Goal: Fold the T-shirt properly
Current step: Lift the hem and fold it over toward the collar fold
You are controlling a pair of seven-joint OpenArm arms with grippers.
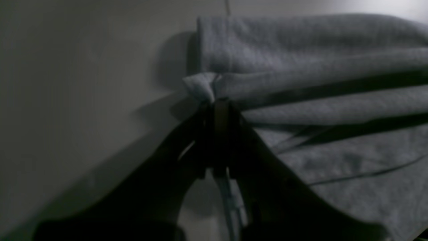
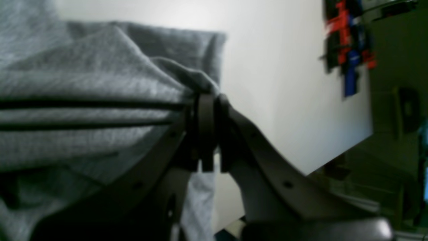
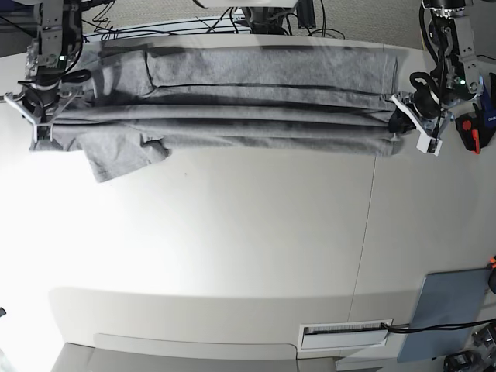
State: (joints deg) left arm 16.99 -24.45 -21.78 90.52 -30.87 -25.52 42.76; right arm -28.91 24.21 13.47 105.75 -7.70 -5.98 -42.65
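The heather-grey T-shirt point(image 3: 232, 93) lies stretched sideways across the far part of the white table point(image 3: 232, 232), bunched into long horizontal folds, with one sleeve hanging toward me at the left. My left gripper point(image 3: 399, 116), on the right of the base view, is shut on a pinched corner of the T-shirt point(image 1: 301, 43); its tips point(image 1: 219, 100) bite the fabric edge. My right gripper point(image 3: 46, 116), on the left of the base view, is shut on the opposite end of the T-shirt point(image 2: 83, 67), its jaws point(image 2: 207, 97) closed on a gathered fold.
A flat grey-blue panel point(image 3: 449, 314) lies at the table's front right corner. Red and blue tools point(image 3: 471, 132) sit by the right edge, also visible in the right wrist view point(image 2: 347, 50). Cables point(image 3: 194, 27) run behind the table. A seam point(image 3: 364, 232) crosses the tabletop.
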